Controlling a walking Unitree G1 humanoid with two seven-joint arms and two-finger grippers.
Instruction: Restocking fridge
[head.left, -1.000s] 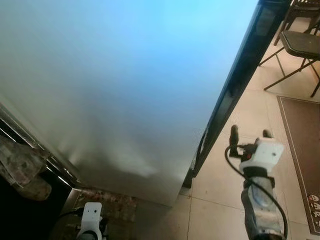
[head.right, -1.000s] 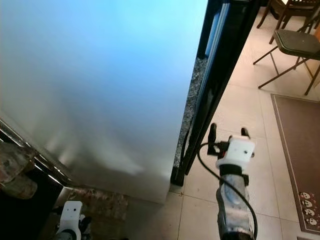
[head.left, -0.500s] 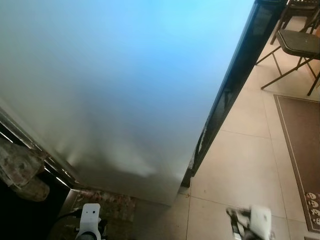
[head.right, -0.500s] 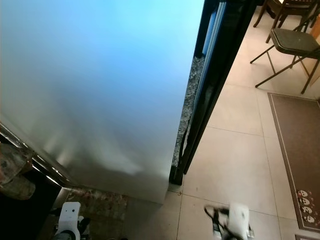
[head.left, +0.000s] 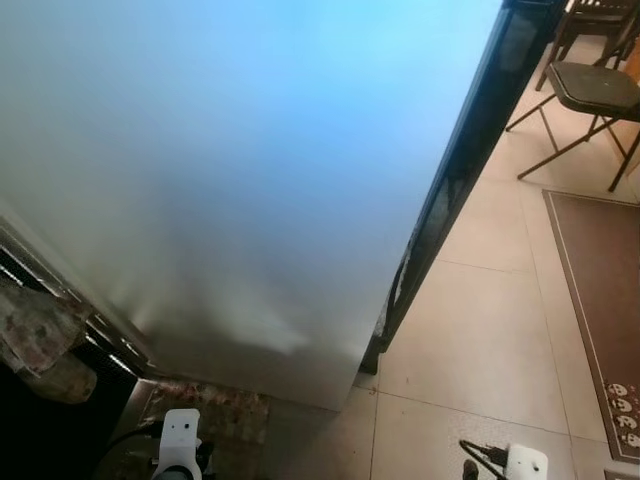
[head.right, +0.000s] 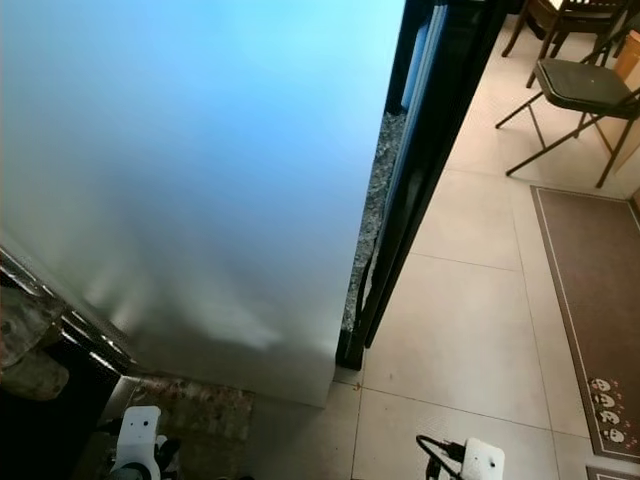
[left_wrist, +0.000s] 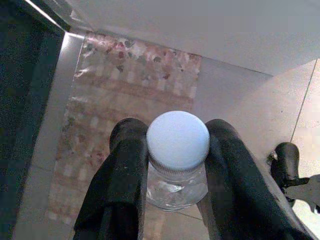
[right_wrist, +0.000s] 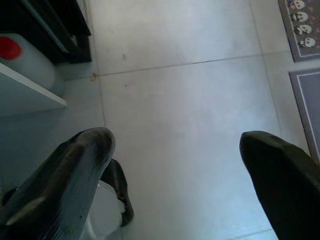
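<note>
A wide grey-blue fridge door (head.left: 250, 170) stands right before me, with a black edge (head.left: 460, 180) running down its right side. My left gripper (left_wrist: 177, 135) is shut on a clear bottle (left_wrist: 177, 187) with a pale cap, held low over a patterned mat (left_wrist: 125, 80); its white wrist (head.left: 180, 435) is at the bottom left. My right gripper (right_wrist: 177, 145) is open and empty over the tiled floor (right_wrist: 185, 75), its wrist (head.left: 525, 463) low on the right. A white jug with a red cap (right_wrist: 22, 57) sits by the fridge door's edge (right_wrist: 30, 95).
A folding chair (head.left: 590, 95) stands at the far right, and a brown rug (head.left: 600, 300) lies on the tiles beside it. A mottled object (head.left: 40, 340) pokes out from a dark space at the left. Open tile floor (head.left: 480, 340) stretches to the right of the fridge.
My right arm has dropped from beside the fridge's black edge down to the bottom of the view. The left arm holds still with the bottle.
</note>
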